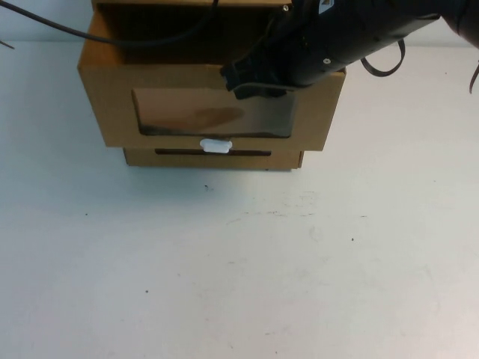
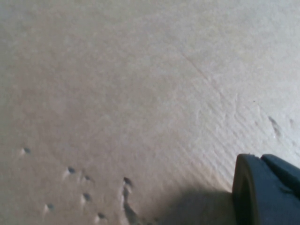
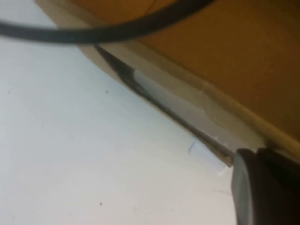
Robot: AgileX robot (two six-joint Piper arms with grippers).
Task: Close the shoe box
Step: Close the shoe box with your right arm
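Observation:
The shoe box [image 1: 213, 112] is a brown cardboard drawer with a clear window in its front and a white oval pull tab [image 1: 215, 145] under the window. It stands at the table's far side and sticks out towards me from its sleeve. My right gripper [image 1: 251, 78] comes in from the upper right and rests against the top edge of the drawer front, right of centre. In the right wrist view the box front [image 3: 225, 70] and the tab [image 3: 201, 152] show edge-on. My left gripper [image 2: 267, 192] is close against a plain cardboard face [image 2: 117, 93] and is not in the high view.
A second brown box [image 1: 213, 158] lies under the shoe box. A black cable [image 1: 112, 37] runs across the open top of the drawer. The white table [image 1: 239, 269] stretches from the boxes to the near edge.

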